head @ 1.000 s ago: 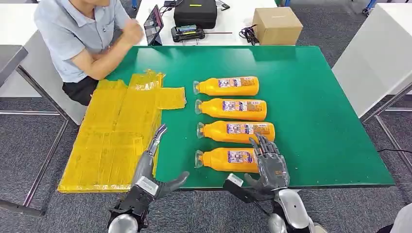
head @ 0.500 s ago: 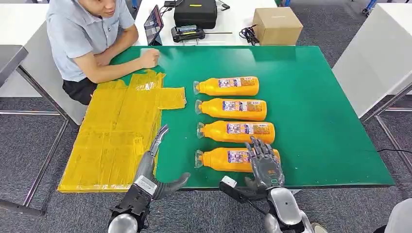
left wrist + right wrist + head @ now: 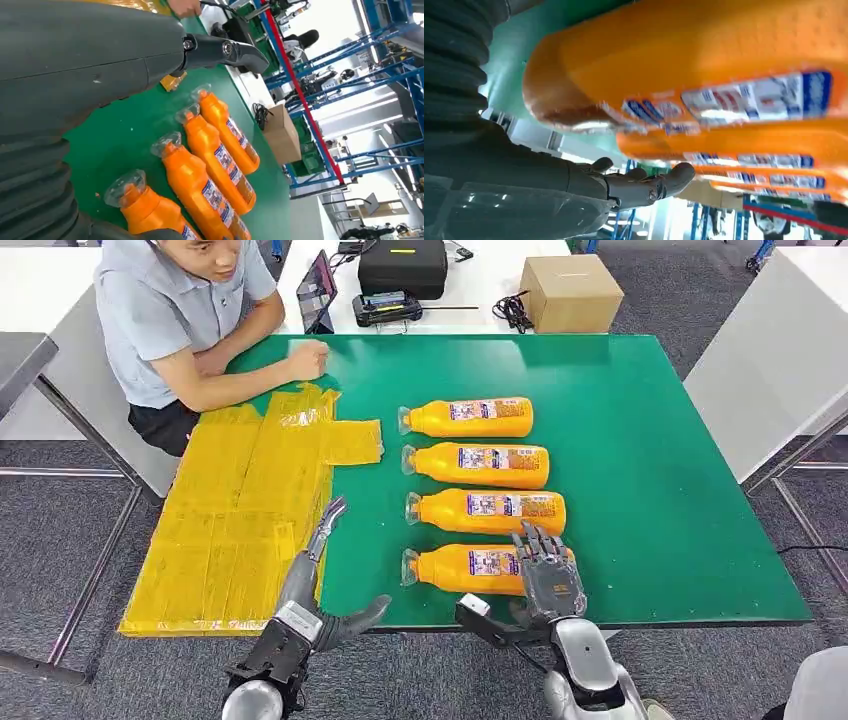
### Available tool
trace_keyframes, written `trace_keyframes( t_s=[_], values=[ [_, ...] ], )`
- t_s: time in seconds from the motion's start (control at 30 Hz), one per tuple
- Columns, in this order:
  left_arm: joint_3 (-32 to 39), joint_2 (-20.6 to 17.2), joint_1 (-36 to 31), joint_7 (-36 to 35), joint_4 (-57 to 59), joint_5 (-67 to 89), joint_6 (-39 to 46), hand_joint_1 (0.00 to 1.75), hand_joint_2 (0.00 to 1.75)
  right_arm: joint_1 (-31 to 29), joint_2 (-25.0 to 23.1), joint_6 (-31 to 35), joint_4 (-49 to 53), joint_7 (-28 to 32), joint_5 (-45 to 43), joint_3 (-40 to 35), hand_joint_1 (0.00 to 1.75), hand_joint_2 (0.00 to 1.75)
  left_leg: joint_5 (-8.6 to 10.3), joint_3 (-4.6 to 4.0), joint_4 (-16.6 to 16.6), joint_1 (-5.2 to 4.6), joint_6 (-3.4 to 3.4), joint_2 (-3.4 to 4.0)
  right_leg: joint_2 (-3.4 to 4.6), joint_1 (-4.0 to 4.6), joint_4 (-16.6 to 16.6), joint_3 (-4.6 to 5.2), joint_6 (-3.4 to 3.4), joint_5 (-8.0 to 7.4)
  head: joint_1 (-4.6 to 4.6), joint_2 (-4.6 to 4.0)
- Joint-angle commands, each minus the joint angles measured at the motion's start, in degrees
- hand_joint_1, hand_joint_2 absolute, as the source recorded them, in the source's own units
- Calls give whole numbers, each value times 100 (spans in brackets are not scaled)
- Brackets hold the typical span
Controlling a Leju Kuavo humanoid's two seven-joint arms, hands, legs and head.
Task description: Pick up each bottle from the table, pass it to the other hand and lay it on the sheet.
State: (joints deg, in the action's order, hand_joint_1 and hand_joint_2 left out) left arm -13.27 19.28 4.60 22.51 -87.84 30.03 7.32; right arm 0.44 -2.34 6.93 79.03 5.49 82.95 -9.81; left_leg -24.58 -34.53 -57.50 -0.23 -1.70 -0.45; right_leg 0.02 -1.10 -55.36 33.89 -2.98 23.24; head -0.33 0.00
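Head view: the left hand point(image 3: 318, 575) hovers at the near edge of the green table point(image 3: 660, 490), fingers straight and spread, holding nothing. The right hand point(image 3: 548, 575) lies over the base end of the nearest bottle point(image 3: 462, 569), fingers spread and not closed round it. Three more bottles point(image 3: 478, 462) lie in a row beyond. The yellow sheet point(image 3: 240, 510) lies left; a person point(image 3: 185, 320) sits at the far left.
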Motion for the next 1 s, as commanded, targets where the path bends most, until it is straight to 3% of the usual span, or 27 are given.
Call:
trace_keyframes(
  t_s=[0.03, 1.0],
  values=[
    [-110, 72, -126, -31, 186, 46, -60, 0, 175, -227, -23, -120, -724, 55, -114, 311, 0, 175, -4, 15, 3, 2, 5, -2, -5, 3, 5, -17, 7, 4, -2, 0],
    [-101, 72, -122, -26, 195, 53, -70, 0, 175, -196, 63, -282, -856, -21, -112, 314, 0, 175, -3, 29, 2, 4, 5, -1, -6, 5, 5, -29, 7, 3, 0, 0]
  ],
)
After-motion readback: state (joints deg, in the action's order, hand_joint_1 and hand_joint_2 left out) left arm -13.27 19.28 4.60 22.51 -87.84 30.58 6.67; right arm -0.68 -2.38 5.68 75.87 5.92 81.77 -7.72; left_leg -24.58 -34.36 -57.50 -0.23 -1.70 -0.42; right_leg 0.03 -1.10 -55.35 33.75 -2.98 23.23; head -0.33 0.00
